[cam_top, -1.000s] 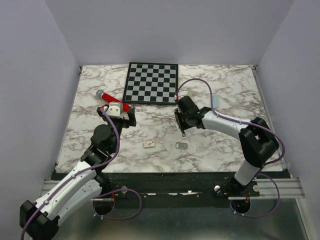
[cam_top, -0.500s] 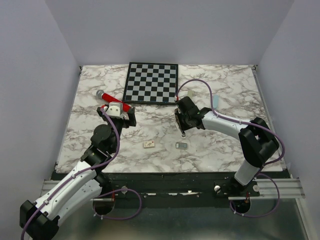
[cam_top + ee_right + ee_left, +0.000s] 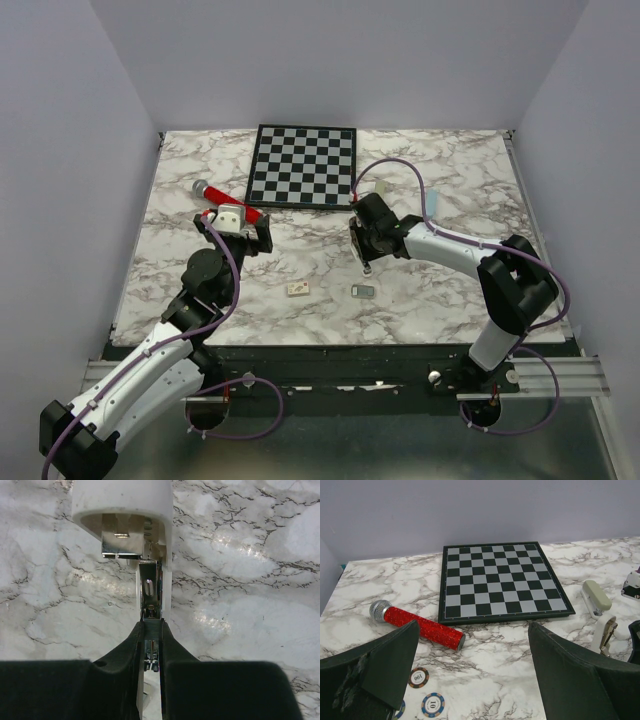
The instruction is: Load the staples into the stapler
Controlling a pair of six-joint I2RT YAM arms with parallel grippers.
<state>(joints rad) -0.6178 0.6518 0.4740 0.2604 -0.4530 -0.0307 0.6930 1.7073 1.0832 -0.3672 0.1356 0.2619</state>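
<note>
The staples (image 3: 363,290), a small grey block, lie flat on the marble table just in front of my right gripper (image 3: 366,258). That gripper (image 3: 151,626) is shut on the metal rail of the white stapler (image 3: 150,587), whose opened white cap (image 3: 122,500) stands beyond the fingertips above the tabletop. From the left wrist view the held stapler (image 3: 605,635) shows at the right edge. My left gripper (image 3: 238,232) (image 3: 472,627) hangs open and empty over the table's left half, apart from the stapler and the staples.
A chessboard (image 3: 303,165) (image 3: 500,582) lies at the back. A red glitter microphone (image 3: 228,200) (image 3: 420,627) and poker chips (image 3: 419,677) sit by the left gripper. A pale bar-shaped item (image 3: 596,596) lies right of the board; a small beige tile (image 3: 297,288) is left of the staples.
</note>
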